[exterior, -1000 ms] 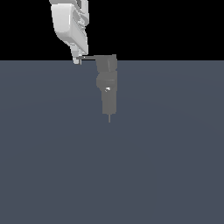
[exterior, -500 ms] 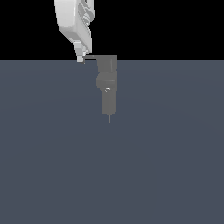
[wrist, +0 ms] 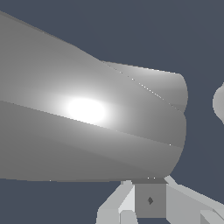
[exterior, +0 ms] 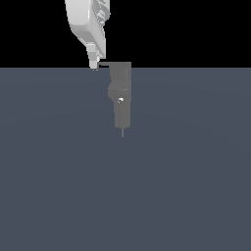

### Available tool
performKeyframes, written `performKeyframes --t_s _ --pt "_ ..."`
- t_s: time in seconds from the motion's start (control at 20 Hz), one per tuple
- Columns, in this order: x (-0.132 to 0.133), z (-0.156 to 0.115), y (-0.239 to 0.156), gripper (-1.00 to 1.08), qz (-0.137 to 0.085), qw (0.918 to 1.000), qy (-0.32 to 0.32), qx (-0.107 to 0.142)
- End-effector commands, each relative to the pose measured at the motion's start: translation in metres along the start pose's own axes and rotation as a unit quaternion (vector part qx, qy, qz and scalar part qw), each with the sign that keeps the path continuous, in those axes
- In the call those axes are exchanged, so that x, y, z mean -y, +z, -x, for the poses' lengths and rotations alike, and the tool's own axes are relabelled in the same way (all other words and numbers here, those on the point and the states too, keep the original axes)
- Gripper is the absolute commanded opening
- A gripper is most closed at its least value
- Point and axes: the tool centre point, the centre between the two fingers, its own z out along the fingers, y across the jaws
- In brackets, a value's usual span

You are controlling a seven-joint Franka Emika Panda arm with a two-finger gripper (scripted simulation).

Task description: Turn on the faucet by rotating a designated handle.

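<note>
Dark slate-blue ground fills the lower part of the exterior view under a black backdrop, and we see nothing on it but the faucet (exterior: 120,93). It stands near the middle, its top block at the horizon line, its thin pin tip pointing down, a white spot on its body. From the top block the handle (exterior: 104,64) projects as a thin lever toward the exterior view's left.

Our end effector (exterior: 93,63) hangs at the handle's outer end, touching or just beside it. We cannot tell how far it is open, nor whether it has hold of anything. In the wrist view a large grey rounded shape (wrist: 92,127) fills most of the frame; we cannot say which part it is.

We judge the main risk to be slipping. Contact sits at the very tip of a thin, tapering lever, so a push slightly off line could slide past the end and leave the handle unturned. Pressing along the lever instead of across it would only jam against the faucet.
</note>
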Motion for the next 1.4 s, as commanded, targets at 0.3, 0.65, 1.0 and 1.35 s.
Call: performKeyframes --t_s 0.3,0.65,1.0,1.35 --pt "-0.003 -0.063 -0.003 -1.0 -0.002 1.0 0.008 0.001" --pt "-0.006 -0.114 -0.005 -1.0 -0.004 0.9999 0.01 0.002" --pt "0.005 -0.102 -0.001 -1.0 0.001 1.0 -0.006 0.0" --pt "0.021 -0.124 -0.002 -1.0 0.0 1.0 -0.002 0.001"
